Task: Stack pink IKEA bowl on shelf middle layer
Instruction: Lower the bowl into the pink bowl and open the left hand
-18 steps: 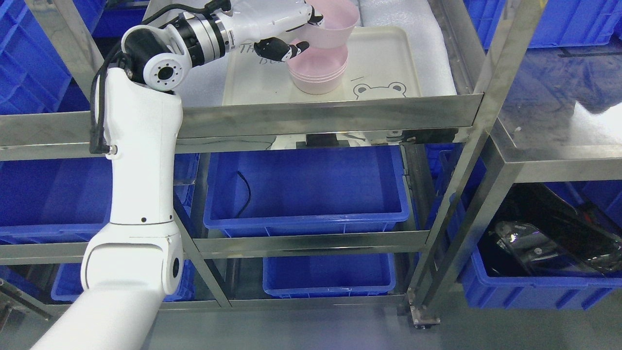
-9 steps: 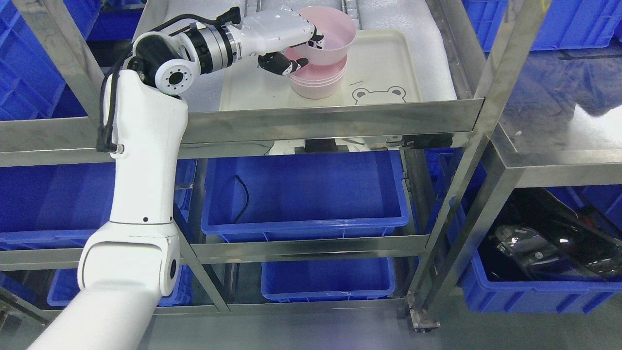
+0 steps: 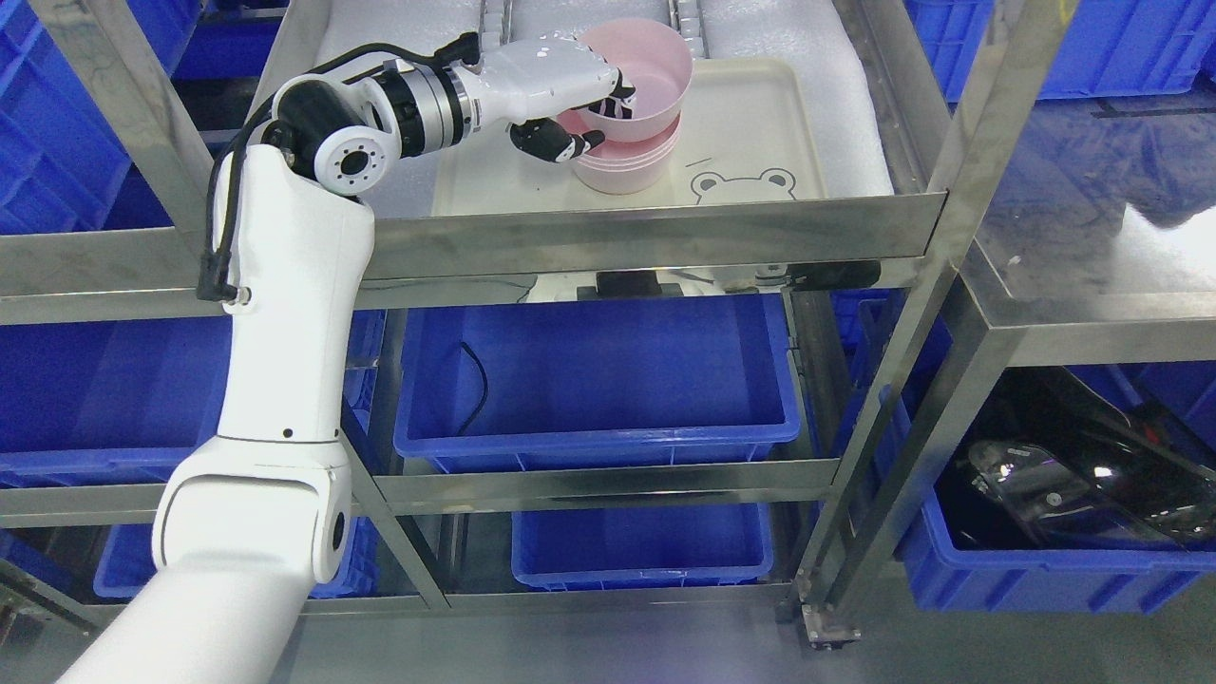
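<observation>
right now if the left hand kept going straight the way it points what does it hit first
The left hand points rightward across the tray, already gripping the pink bowl above the stack of bowls. Past the bowl, the tray's right rim and the shelf post probably come next, though depth is unclear.

Pink bowl (tilted) sits partly nested atop the pink bowl stack

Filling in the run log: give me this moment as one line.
left hand shut on pink bowl | bowl tilted, partly nested in pink stack | stack on cream tray | not released
</observation>
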